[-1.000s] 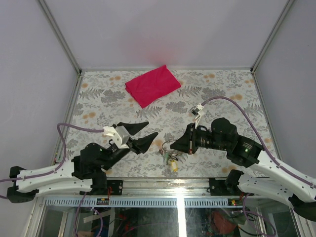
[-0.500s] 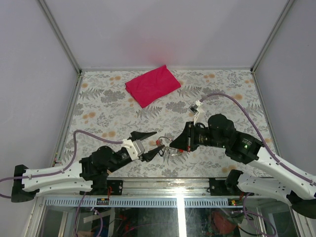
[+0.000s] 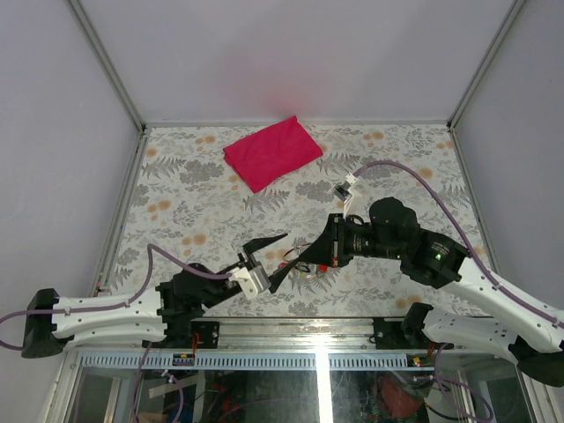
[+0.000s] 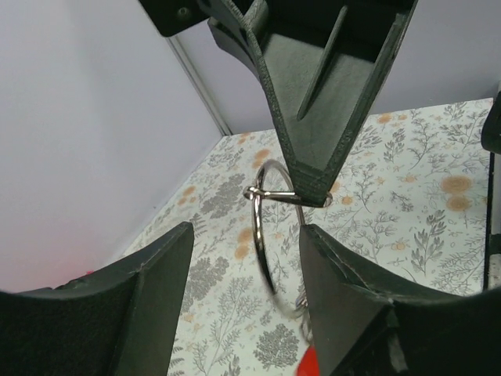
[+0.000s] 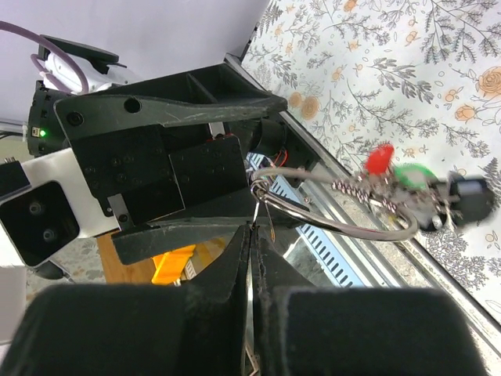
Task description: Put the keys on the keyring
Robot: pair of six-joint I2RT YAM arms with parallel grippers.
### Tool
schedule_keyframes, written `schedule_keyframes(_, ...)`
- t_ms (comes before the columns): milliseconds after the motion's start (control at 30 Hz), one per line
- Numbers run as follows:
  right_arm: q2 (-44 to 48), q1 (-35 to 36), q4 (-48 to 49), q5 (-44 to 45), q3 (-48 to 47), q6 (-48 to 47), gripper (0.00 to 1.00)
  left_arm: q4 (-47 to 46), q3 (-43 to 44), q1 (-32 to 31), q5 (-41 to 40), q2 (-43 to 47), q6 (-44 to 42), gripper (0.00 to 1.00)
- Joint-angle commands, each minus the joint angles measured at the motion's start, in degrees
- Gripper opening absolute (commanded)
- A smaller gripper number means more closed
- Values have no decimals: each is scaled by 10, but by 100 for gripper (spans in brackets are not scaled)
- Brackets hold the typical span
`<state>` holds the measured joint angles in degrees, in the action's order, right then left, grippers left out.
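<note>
Soft, even light is coming from overhead, leaving faint shadows on the table (image 3: 176, 189); a white streak is glaring off the front rail (image 3: 317, 339), and the close-up fingers (image 5: 141, 329) are looking blurred

keyring (image 4: 254, 235): thin silver loop, airborne | red key (image 5: 381, 159): beside it (blurred)

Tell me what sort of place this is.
Probably a robotics lab workcell: left arm and right arm bolted at the floral table's near edge, pale panels on a metal frame enclosing it, purple cables trailing.
</note>
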<state>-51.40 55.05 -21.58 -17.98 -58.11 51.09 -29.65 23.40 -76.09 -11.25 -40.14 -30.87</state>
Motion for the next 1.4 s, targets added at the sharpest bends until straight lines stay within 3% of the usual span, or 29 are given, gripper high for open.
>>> schedule_keyframes(0, -5, -2, 22, -34, -37, 9, 0, -89, 9, -2, 11, -17, -42, 57)
schedule_keyframes(367, -12, -2, 19, -53, -45, 21, 0, -124, 20, -15, 20, -41, -88, 51)
schedule_keyframes(767, -9, -2, 11, -56, -44, 29, 0, -130, 33, -40, 31, -49, -124, 32)
schedule_keyframes(1167, -8, -2, 3, -58, -46, 37, 0, -163, 31, -76, -27, -65, -275, 46)
schedule_keyframes(1367, -6, -2, 1, -58, -47, 38, 0, -158, 21, -84, -40, -56, -365, 44)
